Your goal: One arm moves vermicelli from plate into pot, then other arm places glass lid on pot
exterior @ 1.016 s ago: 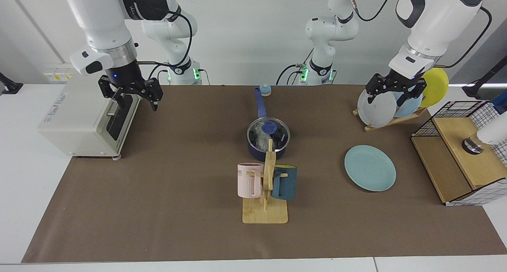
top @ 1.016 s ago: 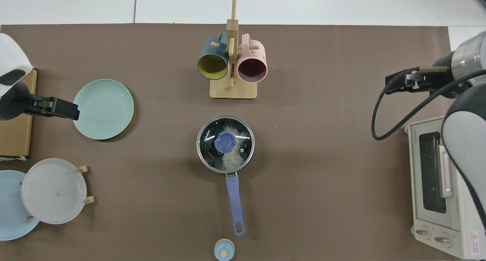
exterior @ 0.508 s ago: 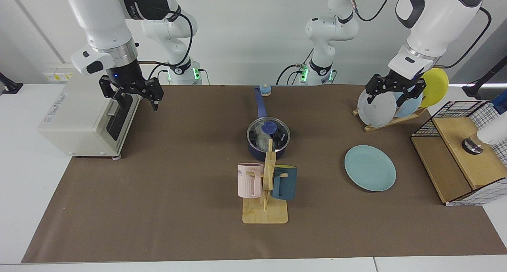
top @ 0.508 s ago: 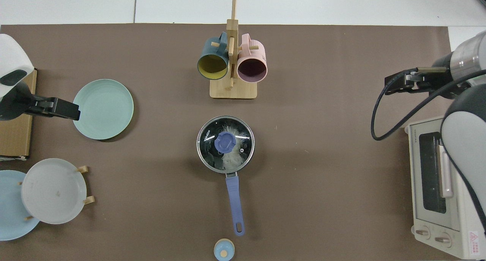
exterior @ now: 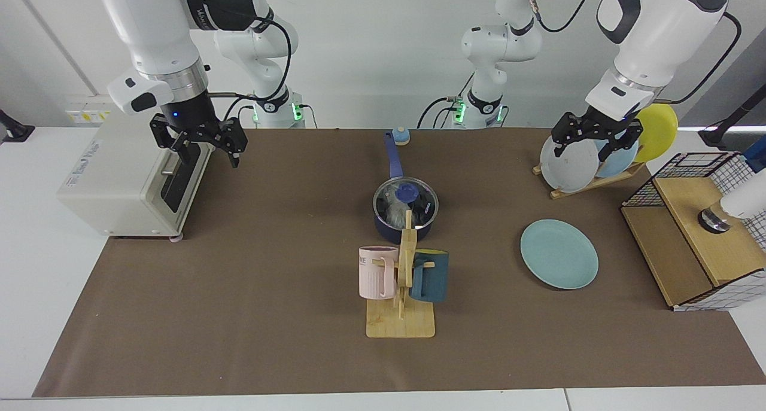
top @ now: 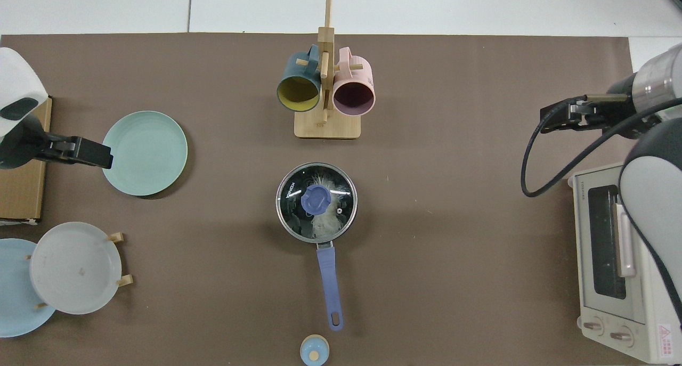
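Observation:
The dark navy pot [exterior: 383, 228] stands mid-table, its blue handle [top: 329, 281] pointing toward the arm bases. The glass lid [exterior: 422, 207] with its blue knob [top: 316, 200] rests on the pot's rim. White vermicelli [top: 325, 225] shows through the glass inside the pot. The light teal plate [exterior: 559, 253] lies bare on the mat. My right gripper [exterior: 206, 154] hovers open and holding nothing beside the toaster oven. My left gripper [exterior: 583, 151] hangs open and holding nothing high above the teal plate [top: 145, 153].
A wooden mug tree [exterior: 402, 279] with a pink and a dark teal mug stands just in front of the pot. A toaster oven [exterior: 131, 177], a plate rack [exterior: 568, 163], a wire basket with a wooden box [exterior: 700, 231] and a small blue cap [exterior: 400, 136] border the mat.
Neither gripper has moved. The pot, lid and plate have not moved.

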Motion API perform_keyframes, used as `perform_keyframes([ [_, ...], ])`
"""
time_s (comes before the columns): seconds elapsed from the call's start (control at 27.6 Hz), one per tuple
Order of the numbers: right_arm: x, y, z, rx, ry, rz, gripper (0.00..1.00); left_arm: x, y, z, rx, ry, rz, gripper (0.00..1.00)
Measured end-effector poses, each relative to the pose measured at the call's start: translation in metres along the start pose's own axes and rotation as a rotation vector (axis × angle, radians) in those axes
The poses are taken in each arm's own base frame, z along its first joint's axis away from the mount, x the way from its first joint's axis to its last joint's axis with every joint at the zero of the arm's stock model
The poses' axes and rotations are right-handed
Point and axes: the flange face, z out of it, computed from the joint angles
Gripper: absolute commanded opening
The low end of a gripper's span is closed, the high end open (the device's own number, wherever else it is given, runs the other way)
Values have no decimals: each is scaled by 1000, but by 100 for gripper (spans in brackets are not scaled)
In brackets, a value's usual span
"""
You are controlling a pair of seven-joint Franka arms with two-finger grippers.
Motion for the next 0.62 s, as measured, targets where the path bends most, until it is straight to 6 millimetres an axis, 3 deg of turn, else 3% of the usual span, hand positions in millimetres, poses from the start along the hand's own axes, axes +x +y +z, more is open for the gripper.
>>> perform_keyframes([
  [0.62,0,-1,0,0,-1,-1,99,-2,-4,-3,1,6,-8,100],
])
